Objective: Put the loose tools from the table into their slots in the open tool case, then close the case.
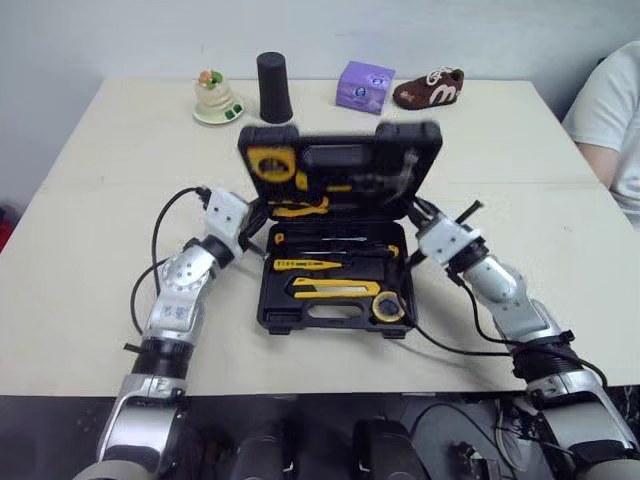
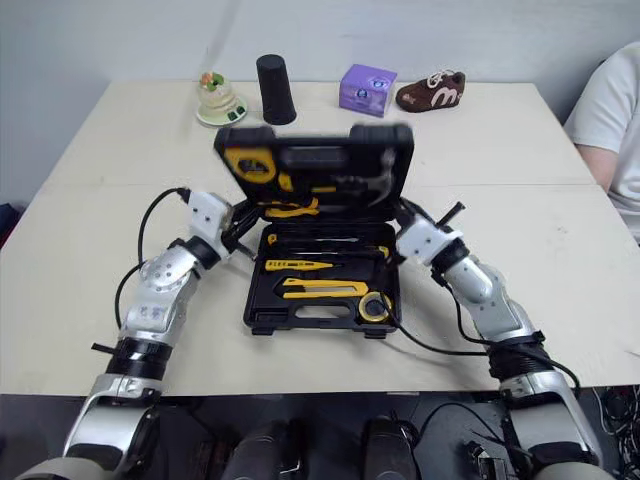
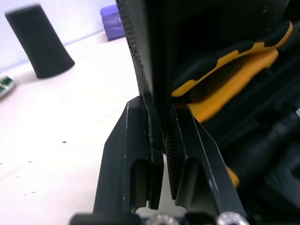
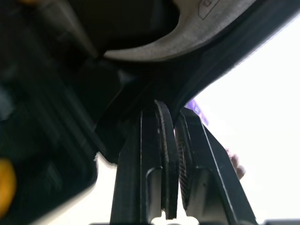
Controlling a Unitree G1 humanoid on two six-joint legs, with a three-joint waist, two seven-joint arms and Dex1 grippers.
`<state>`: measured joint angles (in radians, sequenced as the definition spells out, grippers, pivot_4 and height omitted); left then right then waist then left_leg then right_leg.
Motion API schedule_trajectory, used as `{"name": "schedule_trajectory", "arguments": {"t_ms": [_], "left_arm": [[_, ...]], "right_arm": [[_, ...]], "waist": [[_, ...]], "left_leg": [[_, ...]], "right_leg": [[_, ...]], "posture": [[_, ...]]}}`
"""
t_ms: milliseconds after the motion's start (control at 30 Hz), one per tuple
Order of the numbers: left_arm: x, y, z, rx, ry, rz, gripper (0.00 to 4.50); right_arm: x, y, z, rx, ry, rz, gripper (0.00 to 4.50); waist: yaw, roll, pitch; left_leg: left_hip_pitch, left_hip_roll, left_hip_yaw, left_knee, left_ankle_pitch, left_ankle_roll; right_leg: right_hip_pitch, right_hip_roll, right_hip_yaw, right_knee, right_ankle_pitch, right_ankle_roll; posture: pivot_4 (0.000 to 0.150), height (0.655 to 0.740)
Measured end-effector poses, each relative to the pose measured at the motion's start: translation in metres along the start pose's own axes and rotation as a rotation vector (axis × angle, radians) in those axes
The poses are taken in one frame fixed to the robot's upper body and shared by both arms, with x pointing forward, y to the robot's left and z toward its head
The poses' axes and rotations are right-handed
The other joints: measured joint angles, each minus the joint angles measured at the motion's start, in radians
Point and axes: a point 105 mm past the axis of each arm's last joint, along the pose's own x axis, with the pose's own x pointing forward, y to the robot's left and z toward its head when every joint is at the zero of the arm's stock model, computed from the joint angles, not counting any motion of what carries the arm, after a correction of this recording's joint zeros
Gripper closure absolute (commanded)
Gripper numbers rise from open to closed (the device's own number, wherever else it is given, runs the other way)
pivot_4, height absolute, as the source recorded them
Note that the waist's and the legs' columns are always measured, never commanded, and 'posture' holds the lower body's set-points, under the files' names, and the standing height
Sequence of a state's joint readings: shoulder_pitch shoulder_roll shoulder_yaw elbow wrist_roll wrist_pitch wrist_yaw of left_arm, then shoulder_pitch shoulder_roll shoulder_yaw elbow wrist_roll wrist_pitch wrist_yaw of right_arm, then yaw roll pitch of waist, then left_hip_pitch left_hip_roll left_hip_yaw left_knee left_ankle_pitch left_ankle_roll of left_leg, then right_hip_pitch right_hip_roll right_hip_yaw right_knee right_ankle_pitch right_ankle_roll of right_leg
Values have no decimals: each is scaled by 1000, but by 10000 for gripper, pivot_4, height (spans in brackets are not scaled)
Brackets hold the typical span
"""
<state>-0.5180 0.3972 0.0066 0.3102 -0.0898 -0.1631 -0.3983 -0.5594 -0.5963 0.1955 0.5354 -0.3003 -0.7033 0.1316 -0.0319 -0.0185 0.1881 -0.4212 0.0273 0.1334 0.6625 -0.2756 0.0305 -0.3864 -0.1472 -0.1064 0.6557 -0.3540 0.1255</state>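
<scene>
- Two spots were hard to read. The lid of the case was smeared by blur, so the grey hammer in it was only a vague shape. From the head views, both claw tips were tucked against the lid's side edges.
- At the right edge a person was cut off, with only a white sleeve and an arm visible.
- The case sat mid-bench, open, with its lid raised over the base.
- The lid held a yellow tape measure in its left corner, and yellow-handled pliers lay along its lower edge.
- The base held a yellow screwdriver, below it a yellow knife, and a small roll in the near right corner.
- The left claw was clamped on the lid's left edge, one finger on each face of the wall, with the pliers just inside.
- The right claw was pinched on the lid's right rim, its fingers nearly together.
- Along the far edge of the bench stood a figurine, a black cup, a purple box and a brown shoe, all well apart from the case.
</scene>
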Motion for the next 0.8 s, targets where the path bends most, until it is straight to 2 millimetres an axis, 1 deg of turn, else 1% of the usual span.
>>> {"name": "schedule_trajectory", "arguments": {"t_ms": [33,67,167,200,233,267,300,333,367,400,433,467,500,533,600,633,667,767,800], "left_arm": [[-5,-2,1,56,-8,-24,44967],[-15,-4,0,115,-10,-58,44967],[-25,-10,-4,130,-10,-79,44967],[-27,-11,-5,124,-7,-85,35899],[-30,-13,-7,115,-2,-99,33135],[-37,-10,-12,105,26,-109,28283],[-46,-4,-18,96,60,-99,24965],[-56,4,-25,83,99,-77,18484],[-64,10,-31,77,130,-60,14642],[-71,14,-35,69,163,-51,10125],[-75,15,-37,62,181,-54,9530],[-86,11,-35,23,200,-85,9530],[-103,8,-35,-9,238,-126,9530],[-126,7,-36,-50,297,-170,9530],[-162,12,-44,-105,419,-197,9530],[-167,17,-44,-104,438,-185,9530],[-166,23,-41,-98,428,-166,9530],[-145,43,-22,-67,343,-104,9530],[-141,46,-18,-65,326,-94,9530]], "right_arm": [[-6,6,-3,-23,0,21,45000],[-12,9,-2,-46,-26,35,45000],[-22,13,-3,-65,-59,83,45000],[-23,14,-4,-50,-56,95,40979],[-23,15,-5,-27,-48,113,36657],[-28,17,-11,8,-13,142,33204],[-39,18,-26,41,66,167,29586],[-52,19,-41,74,145,196,22588],[-60,21,-48,98,187,210,18561],[-64,20,-50,128,200,211,14131],[-65,17,-49,142,200,219,8977],[-68,16,-43,150,181,241,8977],[-75,14,-39,151,172,258,8977],[-88,11,-40,161,196,276,8977],[-117,0,-53,205,303,281,8977],[-129,-4,-57,251,345,278,8977],[-132,-6,-56,290,355,282,8977],[-141,0,-43,431,351,351,8977],[-145,3,-40,468,360,377,11316]], "waist": [[-1,0,0],[-3,0,0],[-2,0,0],[0,0,0],[0,0,0],[0,0,0],[1,0,0],[5,0,0],[5,0,0],[4,0,0],[3,0,0],[3,0,0],[0,0,0],[-4,1,0],[0,2,1],[4,2,1],[8,2,1],[31,2,1],[33,3,1]], "left_leg": [[0,0,0,0,0,0],[1,0,0,-1,0,0],[5,1,-3,0,0,-1],[9,1,-3,-1,-1,0],[14,1,-3,-2,-1,0],[19,1,-4,-3,-1,0],[21,1,-7,-4,-2,-1],[19,1,-10,-4,-2,0],[18,1,-10,-4,-2,0],[18,0,-11,-4,-2,0],[18,0,-11,-4,-2,0],[17,1,-12,-4,-3,-1],[17,2,-12,-4,-4,-2],[17,3,-12,-6,-5,-4],[18,4,-12,-7,-5,-4],[18,3,-12,-7,-4,-4],[18,3,-14,-7,-3,-3],[19,3,-17,-7,-2,-1],[19,3,-17,-8,-2,-1]], "right_leg": [[0,0,0,0,0,0],[0,0,0,-1,0,0],[9,1,-4,-4,0,0],[13,1,-4,-5,0,0],[19,1,-4,-7,0,0],[25,1,-5,-12,0,0],[29,1,-5,-12,0,0],[28,0,-4,-12,0,0],[28,-1,-3,-13,0,0],[28,-1,-3,-13,0,0],[28,-1,-3,-13,0,0],[28,-2,-3,-14,0,0],[29,-3,-2,-15,0,0],[28,-2,-2,-17,-1,-1],[29,-2,-3,-19,-1,-2],[29,-1,-3,-20,-1,-2],[30,-1,-5,-22,-1,-2],[31,-2,-4,-21,2,-4],[31,-3,-4,-21,3,-4]], "posture": [[1500,7400],[1500,7400],[1500,7400],[1500,7400],[1500,7400],[1500,7400],[1500,7400],[1500,7400],[1500,7400],[1500,7400],[1500,7400],[1500,7400],[1500,7400],[1500,7400],[1500,7400],[1500,7400],[1500,7400],[1500,7400],[1500,7400]]}}
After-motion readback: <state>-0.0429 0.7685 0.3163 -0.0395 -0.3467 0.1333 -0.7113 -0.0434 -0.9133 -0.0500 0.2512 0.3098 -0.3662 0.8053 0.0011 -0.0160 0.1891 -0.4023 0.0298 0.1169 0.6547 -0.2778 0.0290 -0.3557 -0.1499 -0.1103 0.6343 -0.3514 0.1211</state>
